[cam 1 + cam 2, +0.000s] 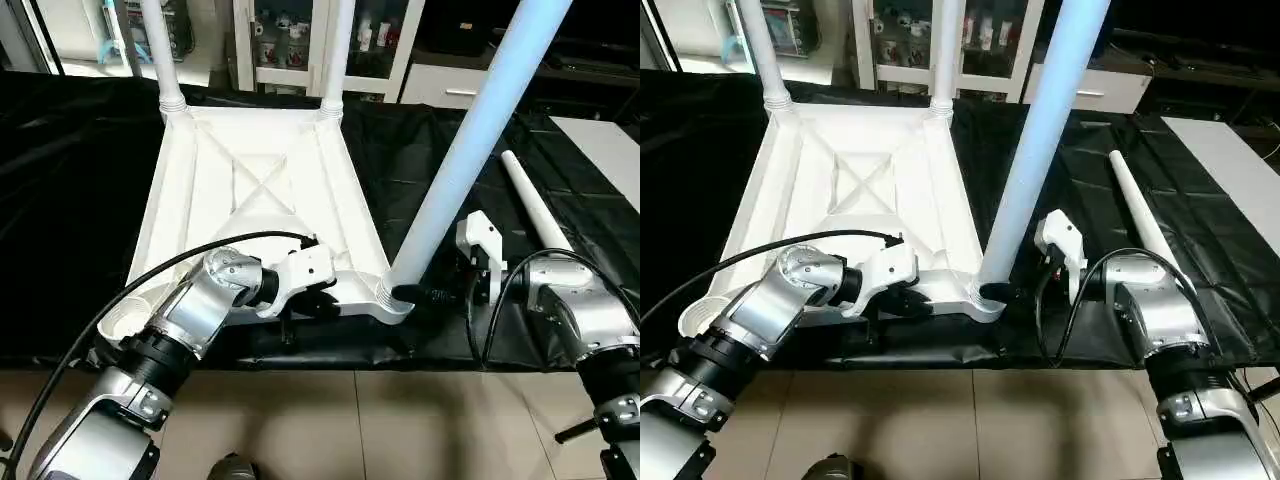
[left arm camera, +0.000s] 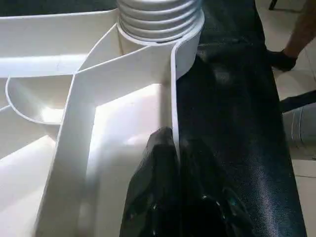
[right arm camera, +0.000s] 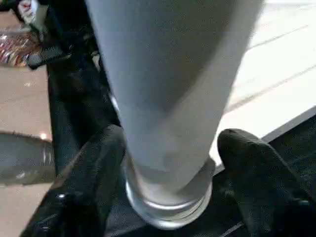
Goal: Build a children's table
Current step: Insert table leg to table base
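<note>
Three legs (image 1: 470, 140) stand in the tabletop (image 1: 200, 180), one lies loose (image 1: 535, 205); left jaws pinch its rim, right jaws straddle a leg.

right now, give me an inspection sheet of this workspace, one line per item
surface: black sheet covers the bench, wrinkled.
job's things: tabletop lies underside up; two far legs stand in their sockets; near right leg stands in its corner socket, leaning; fourth leg lies loose on the sheet; near left socket is unfilled.
clutter: nothing seen.
grippers: left tool is shut on the tabletop's near rim; right tool has a finger on each side of the near right leg's base, with a gap on one side.
cables: black cable loops over the left forearm; another at the right wrist.
surroundings: glass-door cabinet behind; tiled floor.
</note>
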Robot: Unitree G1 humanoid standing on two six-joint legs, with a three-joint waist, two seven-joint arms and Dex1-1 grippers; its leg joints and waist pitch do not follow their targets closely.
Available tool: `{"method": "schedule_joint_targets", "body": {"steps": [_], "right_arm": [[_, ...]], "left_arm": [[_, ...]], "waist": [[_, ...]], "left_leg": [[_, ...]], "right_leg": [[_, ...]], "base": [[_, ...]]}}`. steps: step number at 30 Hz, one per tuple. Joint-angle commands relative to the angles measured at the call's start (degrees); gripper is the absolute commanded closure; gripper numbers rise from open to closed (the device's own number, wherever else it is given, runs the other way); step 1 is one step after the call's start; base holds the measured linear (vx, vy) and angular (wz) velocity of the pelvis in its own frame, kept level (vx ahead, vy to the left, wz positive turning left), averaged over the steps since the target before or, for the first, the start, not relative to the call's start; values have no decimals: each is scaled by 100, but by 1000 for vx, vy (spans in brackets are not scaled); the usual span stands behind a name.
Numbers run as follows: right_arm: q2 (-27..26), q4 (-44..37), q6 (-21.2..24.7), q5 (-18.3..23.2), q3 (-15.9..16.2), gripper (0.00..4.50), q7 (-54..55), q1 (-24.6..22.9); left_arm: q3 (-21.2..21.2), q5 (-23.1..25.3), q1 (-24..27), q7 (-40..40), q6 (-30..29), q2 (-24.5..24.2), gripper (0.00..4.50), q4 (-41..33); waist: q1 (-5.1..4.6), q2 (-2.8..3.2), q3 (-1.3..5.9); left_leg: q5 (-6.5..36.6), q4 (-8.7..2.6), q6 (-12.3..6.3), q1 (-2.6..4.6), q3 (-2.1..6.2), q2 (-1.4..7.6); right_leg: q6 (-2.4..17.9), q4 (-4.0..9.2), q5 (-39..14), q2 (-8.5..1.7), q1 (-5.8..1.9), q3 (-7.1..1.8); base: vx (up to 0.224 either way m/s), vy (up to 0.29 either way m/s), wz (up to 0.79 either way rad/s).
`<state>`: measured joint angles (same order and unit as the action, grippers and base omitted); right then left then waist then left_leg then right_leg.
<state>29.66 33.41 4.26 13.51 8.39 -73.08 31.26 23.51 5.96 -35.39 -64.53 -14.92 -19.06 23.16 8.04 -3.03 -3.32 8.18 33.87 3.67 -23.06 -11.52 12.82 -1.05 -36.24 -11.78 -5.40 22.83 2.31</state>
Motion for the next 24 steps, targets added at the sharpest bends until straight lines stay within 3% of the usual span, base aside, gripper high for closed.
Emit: {"method": "schedule_joint_targets", "body": {"steps": [1, 10, 18, 21, 22, 23, 24], "right_arm": [[-16, 115, -100, -71, 35, 157, -59, 81], [-107, 275, -185, -142, 54, 238, -121, 133], [-253, 420, -23, -167, -96, 246, 395, 27], [-404, 804, -88, -486, -144, 247, 1313, 75], [-447, 897, -82, -571, -145, 248, 1559, 88], [-498, 978, -74, -648, -147, 248, 1808, 98], [-665, 1105, 109, -699, -214, 248, 2351, 134]], "left_arm": [[121, -100, 45, -137, 85, 76, 450, -108], [126, -92, 37, -150, 85, 63, 450, -89], [87, -56, 21, -43, -13, 83, 450, -1], [-47, -43, -76, 269, -246, 222, 450, 216], [-108, -32, -125, 426, -307, 289, 450, 322], [-176, -13, -191, 620, -355, 368, 450, 461], [-372, 12, -369, 1161, -564, 580, 450, 814]], "waist": [[-54, -73, 461], [-51, -72, 461], [-66, -66, 459], [-125, -37, 430], [-169, -19, 425], [-216, -50, 419], [-228, -41, 417]], "left_leg": [[893, -297, -320, 202, 7, 53], [900, -296, -329, 208, 6, 52], [966, -308, -280, 206, 11, 46], [1282, -347, -64, 219, 18, 44], [1551, -372, 87, 221, 38, 38], [1804, -383, 183, 227, 52, 34], [1918, -393, 210, 235, 60, 32]], "right_leg": [[1414, 343, -159, -210, -220, -126], [1432, 342, -140, -204, -217, -126], [1416, 349, -184, -196, -216, -124], [1345, 399, -582, -203, -181, -127], [1268, 426, -922, -208, -182, -117], [1171, 465, -1255, -208, -181, -112], [1128, 482, -1405, -213, -177, -112]], "base": [[0, 0, 0], [0, 0, 0], [0, 0, 0], [0, 0, 0], [0, 0, 0], [0, 0, 0], [0, 0, 0]]}}
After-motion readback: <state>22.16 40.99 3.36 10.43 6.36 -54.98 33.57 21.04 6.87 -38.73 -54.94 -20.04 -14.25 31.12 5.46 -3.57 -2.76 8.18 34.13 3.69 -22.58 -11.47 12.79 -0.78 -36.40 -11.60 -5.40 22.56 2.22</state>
